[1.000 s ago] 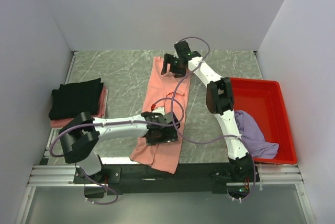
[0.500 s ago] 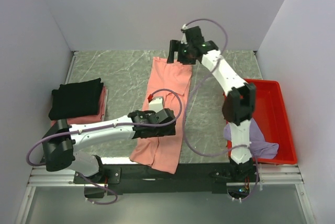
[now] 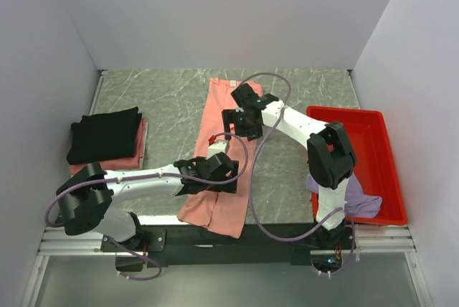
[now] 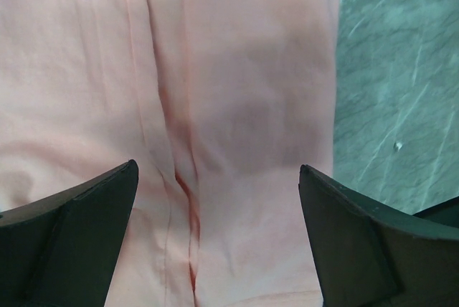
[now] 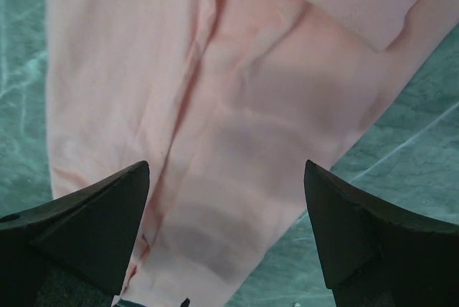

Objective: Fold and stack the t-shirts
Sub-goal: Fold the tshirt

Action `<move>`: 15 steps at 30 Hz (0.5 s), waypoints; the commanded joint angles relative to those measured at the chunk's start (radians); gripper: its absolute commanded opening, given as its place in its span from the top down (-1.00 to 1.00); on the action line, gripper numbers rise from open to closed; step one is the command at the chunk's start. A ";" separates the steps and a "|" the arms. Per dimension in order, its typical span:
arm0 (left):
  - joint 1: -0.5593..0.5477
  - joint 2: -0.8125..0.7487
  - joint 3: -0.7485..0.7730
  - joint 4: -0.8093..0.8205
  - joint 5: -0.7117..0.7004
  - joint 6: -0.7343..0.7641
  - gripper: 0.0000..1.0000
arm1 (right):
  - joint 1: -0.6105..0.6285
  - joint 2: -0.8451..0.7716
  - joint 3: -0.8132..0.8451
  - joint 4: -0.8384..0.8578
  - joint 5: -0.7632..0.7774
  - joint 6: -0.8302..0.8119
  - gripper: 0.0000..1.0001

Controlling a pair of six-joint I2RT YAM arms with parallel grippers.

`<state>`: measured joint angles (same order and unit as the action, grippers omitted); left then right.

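The salmon-pink t-shirt (image 3: 224,106) lay as a long, lengthwise-folded strip down the table (image 3: 158,99), its near end draped over the edge. Both tools hung spread wide, holding nothing: the left gripper (image 4: 217,167) over the near half, the right gripper (image 5: 226,163) over the middle. The crosswise fold seemed the step in hand (the black t-shirt (image 3: 104,133) already sat folded at left). Next, the fingers would likely need to pinch one end of the strip and carry it over the other — evenly.

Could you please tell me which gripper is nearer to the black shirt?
Left. The left gripper is over the salmon shirt's near half, to the right of the black shirt. The right gripper is over the same shirt's far half, further away.
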<state>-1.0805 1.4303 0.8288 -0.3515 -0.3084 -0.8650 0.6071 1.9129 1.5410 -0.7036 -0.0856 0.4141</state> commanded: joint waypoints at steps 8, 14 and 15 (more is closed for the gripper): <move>-0.001 0.130 0.016 0.131 0.069 0.032 -0.99 | -0.017 0.126 0.063 0.032 0.055 -0.009 -0.89; 0.001 0.246 0.065 0.131 0.072 0.011 -0.99 | -0.076 0.238 0.159 0.016 0.046 -0.020 -0.88; 0.001 0.260 0.076 0.129 0.074 0.009 -0.99 | -0.082 0.250 0.168 0.015 0.046 -0.026 -0.89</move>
<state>-1.0805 1.6279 0.8845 -0.2443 -0.2676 -0.8474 0.5659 2.1422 1.6482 -0.6872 -0.0620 0.4110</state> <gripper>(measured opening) 0.995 0.940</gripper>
